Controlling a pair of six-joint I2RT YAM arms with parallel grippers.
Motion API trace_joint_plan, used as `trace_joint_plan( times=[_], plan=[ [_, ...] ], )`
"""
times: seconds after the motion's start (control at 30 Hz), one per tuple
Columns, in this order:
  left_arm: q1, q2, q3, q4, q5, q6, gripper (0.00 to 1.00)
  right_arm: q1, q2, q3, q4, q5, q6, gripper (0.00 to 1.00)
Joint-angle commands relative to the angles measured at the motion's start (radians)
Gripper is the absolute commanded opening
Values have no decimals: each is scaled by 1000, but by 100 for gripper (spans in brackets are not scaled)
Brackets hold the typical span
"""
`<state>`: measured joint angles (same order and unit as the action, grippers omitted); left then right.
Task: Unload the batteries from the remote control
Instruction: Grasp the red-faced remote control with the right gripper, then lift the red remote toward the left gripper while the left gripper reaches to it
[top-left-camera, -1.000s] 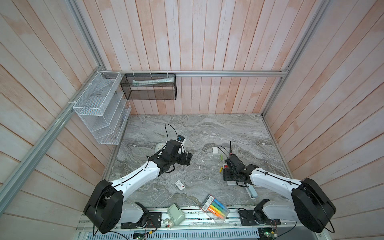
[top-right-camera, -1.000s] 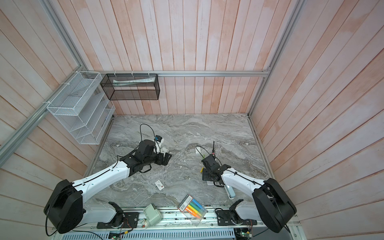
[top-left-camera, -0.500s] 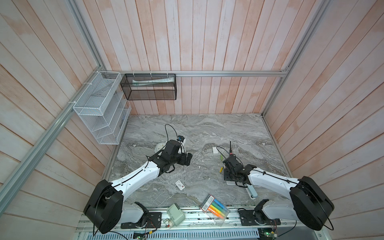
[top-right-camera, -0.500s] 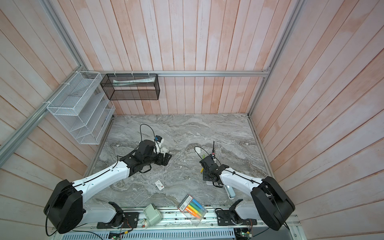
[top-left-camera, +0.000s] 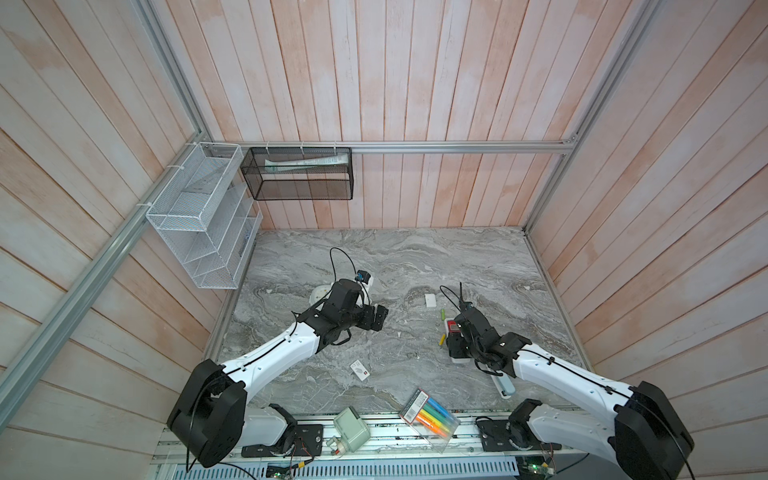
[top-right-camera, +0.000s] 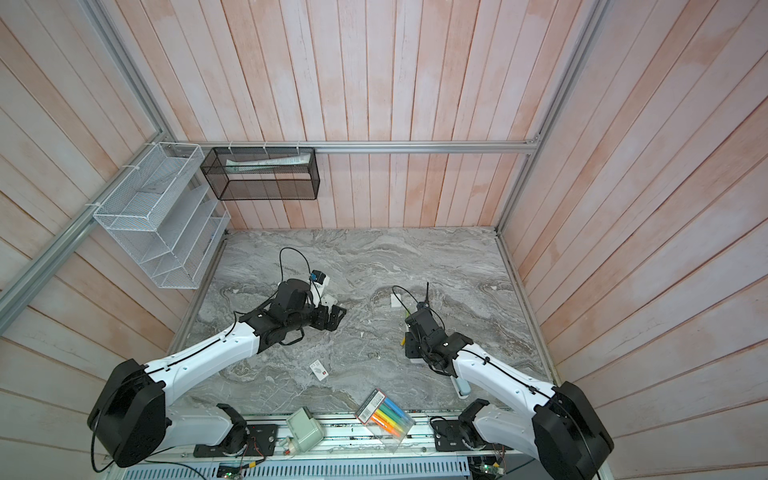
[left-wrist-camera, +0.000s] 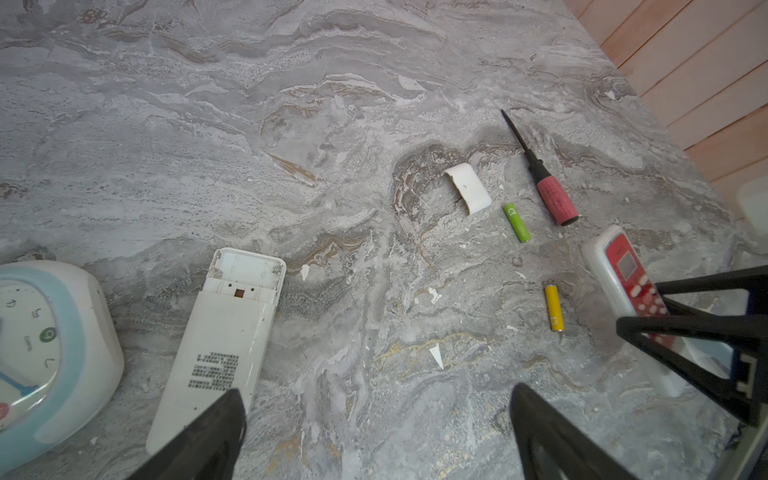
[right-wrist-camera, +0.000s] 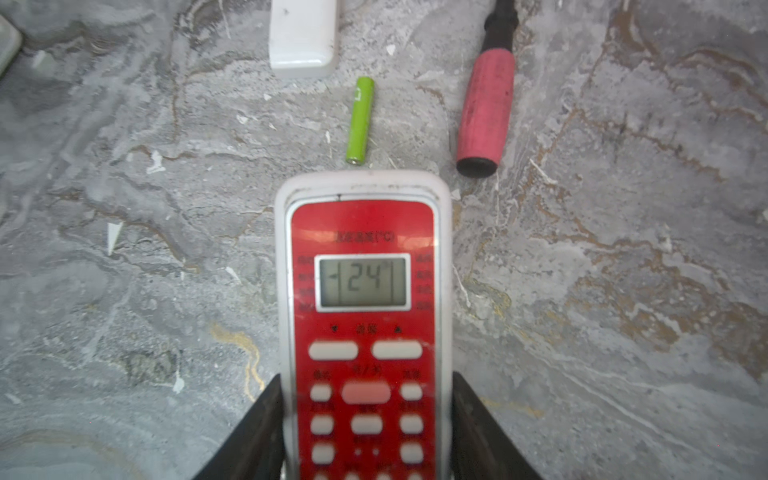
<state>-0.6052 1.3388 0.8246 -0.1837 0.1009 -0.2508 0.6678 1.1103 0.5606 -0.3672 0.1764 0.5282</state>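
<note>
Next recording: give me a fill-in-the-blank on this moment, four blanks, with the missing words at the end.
1. The right gripper is shut on the red remote control, whose display reads ____.
2. Loose on the table lie a green battery and a ____ one.
3. The white remote control lies face ____.
4. The left gripper holds nothing; its fingers stand ____.
Missing words: 24; yellow; down; open.

The red remote control (right-wrist-camera: 362, 332) is cut off by the frame, its labels blurred; the clock (left-wrist-camera: 79, 332) is cropped too.
</note>
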Motion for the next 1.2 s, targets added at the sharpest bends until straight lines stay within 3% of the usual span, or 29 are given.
trace_joint_plan(
  times=[0.0, 0.3, 0.7, 0.93, 1.17],
  plan=[
    [-5, -1, 28, 49, 81, -37, 100, 10, -21, 50, 84, -69, -101, 36],
    [-5, 7, 38, 157, 238, -140, 100, 12, 40, 86, 323, -248, -257, 36],
    [-4, 81, 30, 333, 377, -252, 93, 21, 117, 104, 488, -402, -285, 35],
    [-4, 144, 43, 401, 417, -304, 88, 37, 140, 128, 523, -431, -299, 35],
    [-2, 174, 49, 451, 433, -356, 75, 56, 179, 163, 533, -414, -313, 34]
  ],
)
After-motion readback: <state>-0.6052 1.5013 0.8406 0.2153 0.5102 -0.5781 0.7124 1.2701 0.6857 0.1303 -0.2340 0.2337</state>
